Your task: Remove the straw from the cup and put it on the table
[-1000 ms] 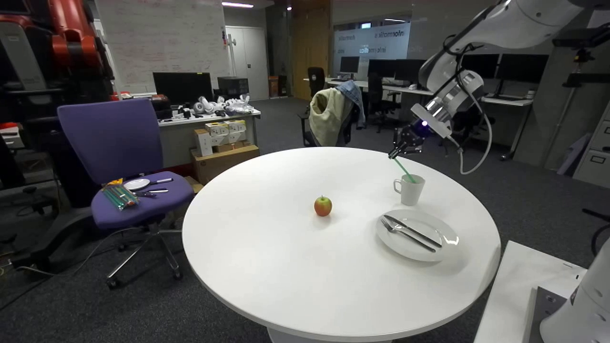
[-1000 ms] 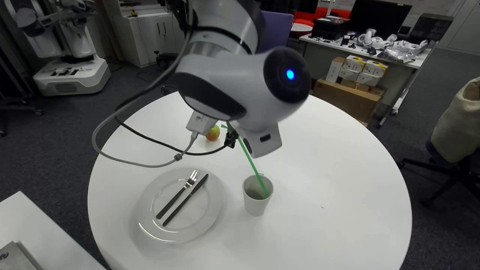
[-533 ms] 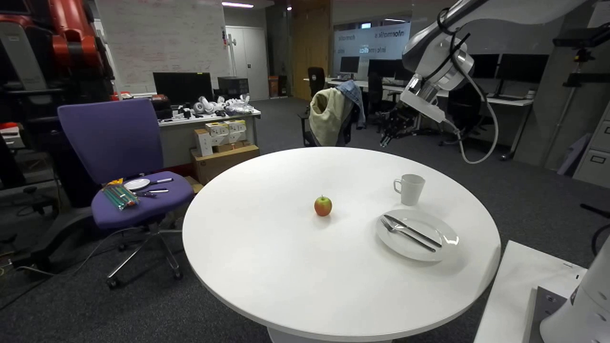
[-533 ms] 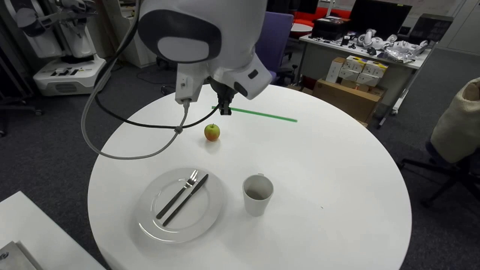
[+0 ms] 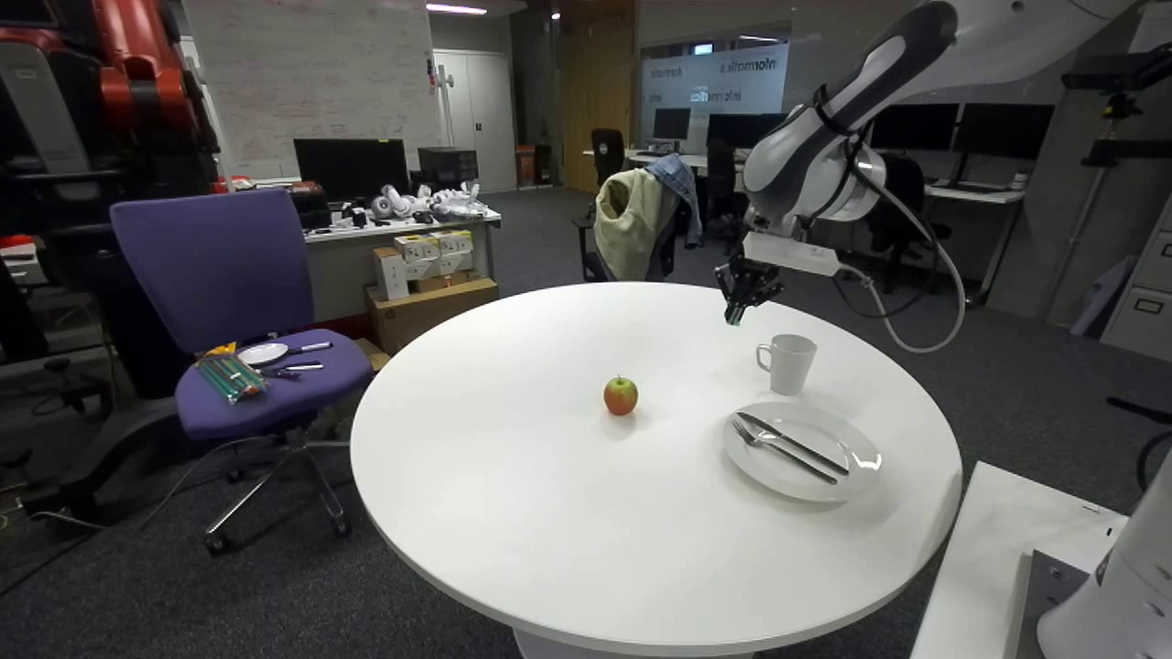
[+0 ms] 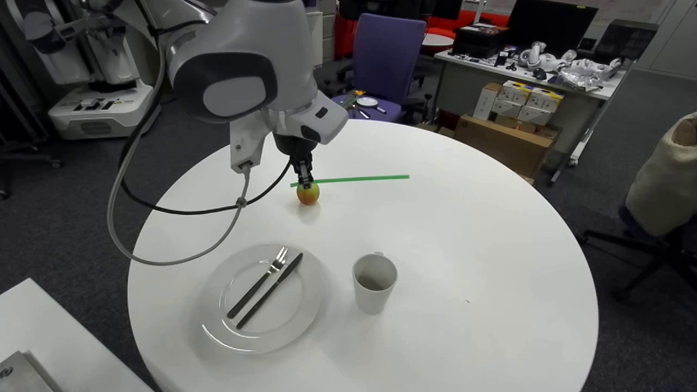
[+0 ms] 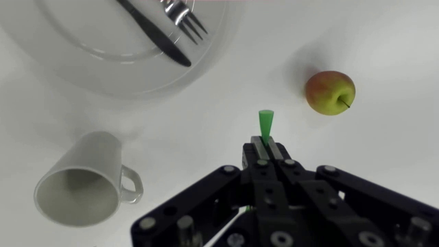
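Note:
The green straw (image 6: 359, 179) is out of the cup and roughly level, held over the far part of the white table (image 6: 479, 234). My gripper (image 6: 306, 184) is shut on it near one end. In the wrist view the straw's short end (image 7: 266, 121) sticks out past the shut fingertips (image 7: 264, 142). The rest of it is mostly hidden behind the fingers. In an exterior view only a bit of green shows at the gripper (image 5: 734, 317). The white cup (image 5: 793, 364) stands upright on the table and looks empty inside in the wrist view (image 7: 103, 154).
An apple (image 5: 621, 396) sits on the table; in an exterior view the gripper overlaps it (image 6: 309, 196). A white plate (image 6: 218, 283) bears a fork (image 6: 256, 288) and a knife (image 6: 272, 288) beside the cup. The table's round edge (image 5: 439, 586) bounds the surface.
One second ago the straw stood in the cup with my gripper at its upper part. It was lifted out and turned level. Since half a second ago, the gripper has come down with it.

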